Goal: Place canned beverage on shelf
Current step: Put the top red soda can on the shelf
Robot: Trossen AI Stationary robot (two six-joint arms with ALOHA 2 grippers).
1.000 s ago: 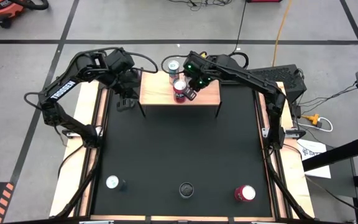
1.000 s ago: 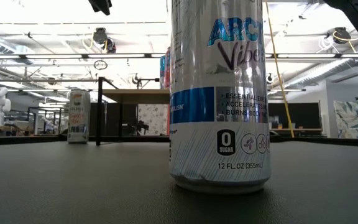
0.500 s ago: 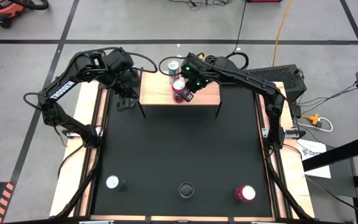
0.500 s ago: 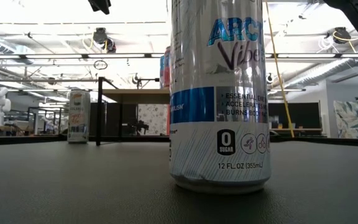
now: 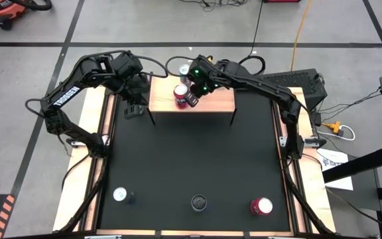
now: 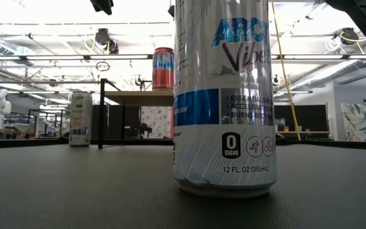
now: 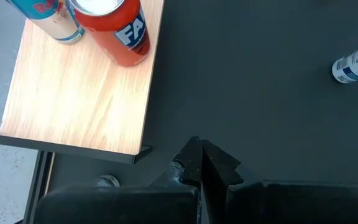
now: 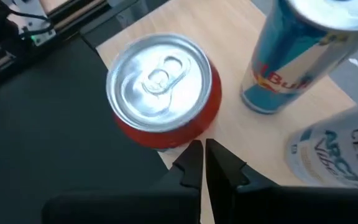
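High view: right gripper [image 5: 192,97], fingers pressed together, sits just beside red can [image 5: 180,93] standing on shelf [image 5: 221,101]; left gripper [image 5: 132,109] waits off shelf's left end, fingers shut too. Low view: red can upright on shelf top. R wrist view: red can near shelf's edge, blue can [image 8: 294,59] beside it.

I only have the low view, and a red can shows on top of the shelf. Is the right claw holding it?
Observer: No. The right claw is shut beside the red can, not around it.
Operator: Is anything else up there?
Observer: A Red Bull can and a Celsius can stand beside it on the shelf.
Operator: Where is the left arm?
Observer: The left claw waits shut off the shelf's end, above the table.
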